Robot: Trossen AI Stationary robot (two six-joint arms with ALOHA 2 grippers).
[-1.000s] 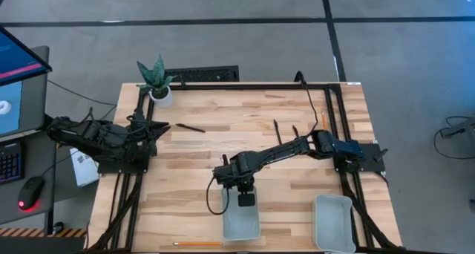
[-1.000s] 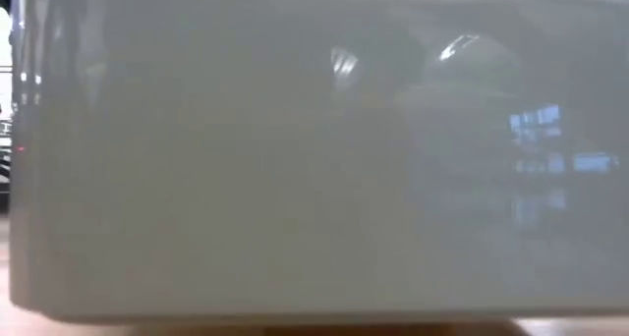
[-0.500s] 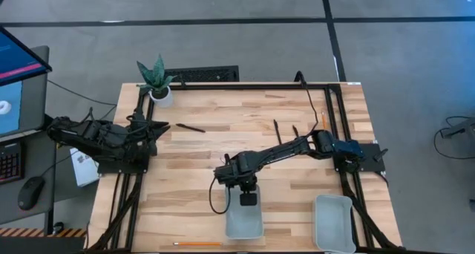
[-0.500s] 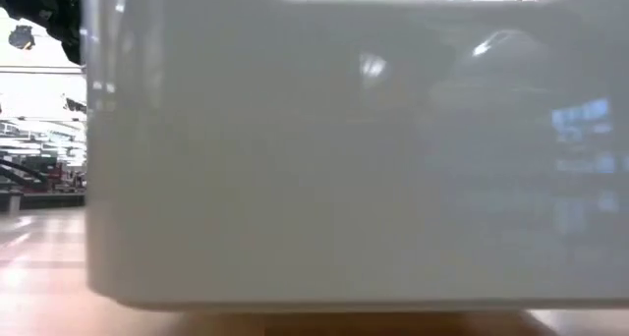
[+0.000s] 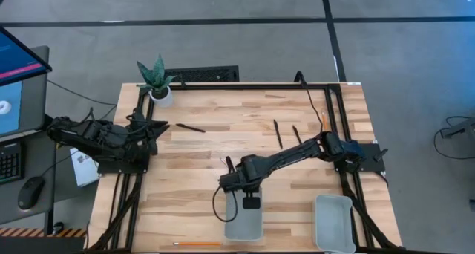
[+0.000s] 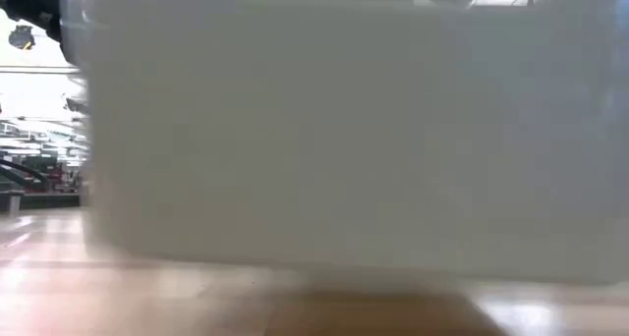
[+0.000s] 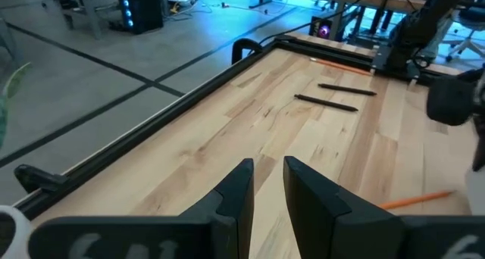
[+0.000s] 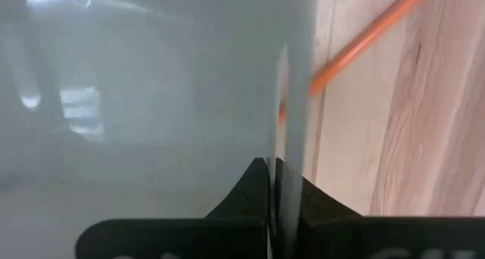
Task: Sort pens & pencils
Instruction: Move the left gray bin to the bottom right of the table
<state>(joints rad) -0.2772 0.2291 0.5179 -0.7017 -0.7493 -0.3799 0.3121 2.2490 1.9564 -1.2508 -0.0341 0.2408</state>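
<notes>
Two fingers of my right gripper (image 8: 267, 185) are pressed together on the thin wall of the pale tray (image 8: 144, 100), with only that wall between them. From above, my right gripper (image 5: 251, 203) sits at the far rim of this tray (image 5: 243, 226), near the table's (image 5: 200, 180) front edge. At table height the tray (image 6: 344, 140) fills nearly the whole picture. I cannot tell there whether it rests flat on the wood.

Past the wall I pinch, an orange pencil (image 8: 371, 35) lies slanted on the bare wood. From above I see a pencil (image 5: 197, 243) along the front edge, left of the tray. A second tray (image 5: 333, 223) stands to the right, apart from the first.

My left gripper (image 5: 154, 128) hangs at the table's left edge. Its fingers (image 7: 236, 192) stand a narrow gap apart and hold nothing.

The pens are well away from both trays: one pen (image 5: 190, 128) lies near my left gripper, and two more pens (image 5: 277, 134) lie side by side toward the far right. Another pencil (image 5: 323, 122) lies by the right rail.
</notes>
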